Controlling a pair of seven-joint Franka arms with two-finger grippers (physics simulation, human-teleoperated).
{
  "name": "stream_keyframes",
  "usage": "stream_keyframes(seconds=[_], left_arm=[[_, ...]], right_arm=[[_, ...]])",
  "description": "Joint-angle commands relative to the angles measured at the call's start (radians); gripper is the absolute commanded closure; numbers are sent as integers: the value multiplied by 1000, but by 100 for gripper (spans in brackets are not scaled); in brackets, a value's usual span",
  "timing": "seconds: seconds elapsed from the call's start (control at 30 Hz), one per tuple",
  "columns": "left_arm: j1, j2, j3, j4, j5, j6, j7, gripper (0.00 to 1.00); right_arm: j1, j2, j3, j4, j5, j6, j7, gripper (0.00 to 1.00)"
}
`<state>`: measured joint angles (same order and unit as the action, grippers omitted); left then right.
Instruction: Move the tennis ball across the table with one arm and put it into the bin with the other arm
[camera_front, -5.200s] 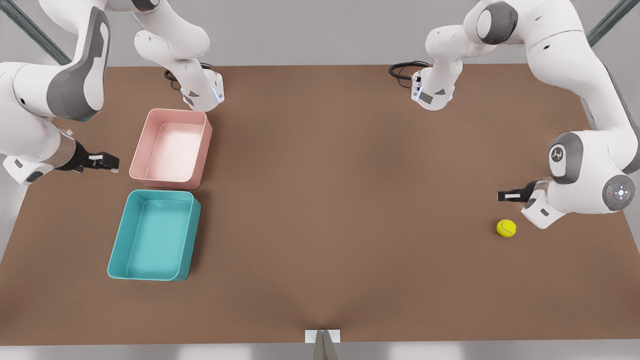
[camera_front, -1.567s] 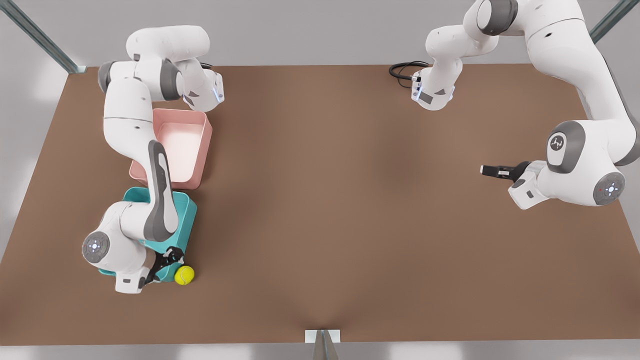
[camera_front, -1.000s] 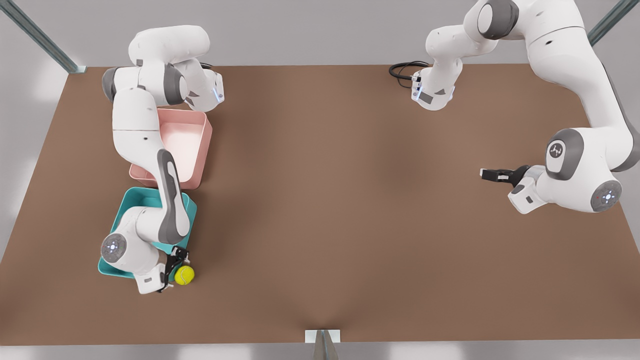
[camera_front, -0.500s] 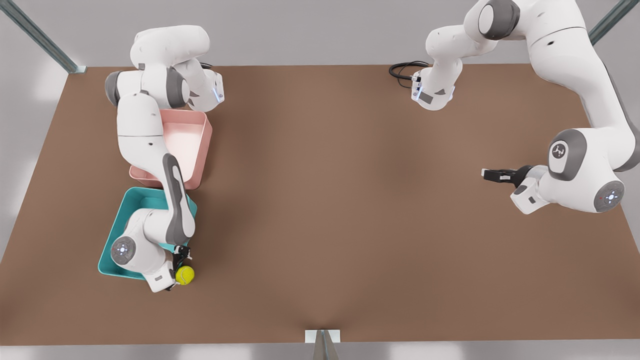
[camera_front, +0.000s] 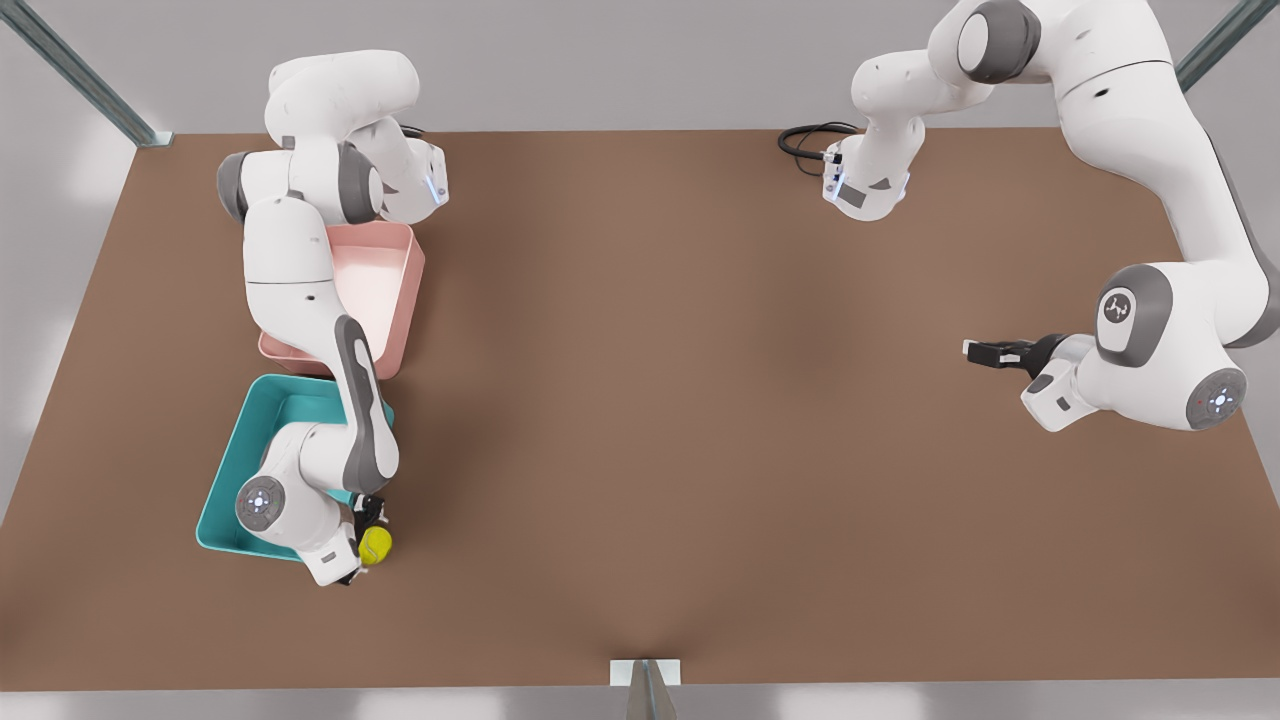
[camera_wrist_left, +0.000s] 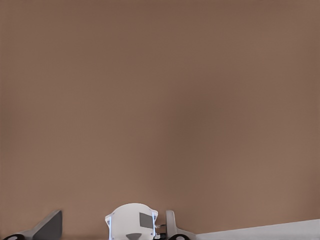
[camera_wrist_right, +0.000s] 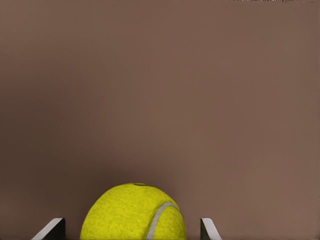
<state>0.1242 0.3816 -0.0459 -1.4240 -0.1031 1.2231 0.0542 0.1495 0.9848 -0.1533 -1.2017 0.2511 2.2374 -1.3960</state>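
Observation:
The yellow-green tennis ball (camera_front: 376, 545) lies on the brown table (camera_front: 680, 420), just outside the near corner of the teal bin (camera_front: 232, 470) on the front view's left. My right gripper (camera_front: 365, 542) is down at the ball and open. In the right wrist view the ball (camera_wrist_right: 134, 215) sits between the two fingertips (camera_wrist_right: 52, 227), with a small gap on each side. My left gripper (camera_front: 978, 350) waits open at the front view's right, low over bare table, its fingertips (camera_wrist_left: 49, 226) apart.
A pink tray (camera_front: 385, 270) stands just behind the teal bin, partly covered by the right arm (camera_front: 300, 270). The two arm bases (camera_front: 865, 185) sit at the table's far edge, with a black cable coil (camera_front: 805, 140) beside one.
The ball went from the front view's right to beside the teal bin. My right gripper has swung over it and now straddles it. The left arm has barely moved.

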Motion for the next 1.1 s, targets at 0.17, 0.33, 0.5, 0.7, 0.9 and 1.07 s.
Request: stream_keyframes(seconds=[0.17, 0.33, 0.5, 0.7, 0.9, 1.07], left_arm=[[0, -1, 0, -1, 0, 0, -2, 0], [0, -1, 0, -1, 0, -2, -2, 0], [0, 2, 0, -1, 0, 0, -2, 0], [0, 2, 0, 0, 0, 0, -2, 0], [0, 2, 0, 0, 0, -2, -2, 0], [0, 2, 0, 0, 0, -2, -2, 0]], right_arm=[[2, 17, 0, 13, 2, 22, -43, 0], [2, 45, 0, 30, 4, 36, -43, 0], [1, 54, -2, 27, 7, 56, -43, 0], [1, 58, -3, 27, 7, 56, -43, 6], [1, 57, -5, 25, 4, 56, -44, 49], [16, 32, 1, 24, 22, 44, -41, 49]])
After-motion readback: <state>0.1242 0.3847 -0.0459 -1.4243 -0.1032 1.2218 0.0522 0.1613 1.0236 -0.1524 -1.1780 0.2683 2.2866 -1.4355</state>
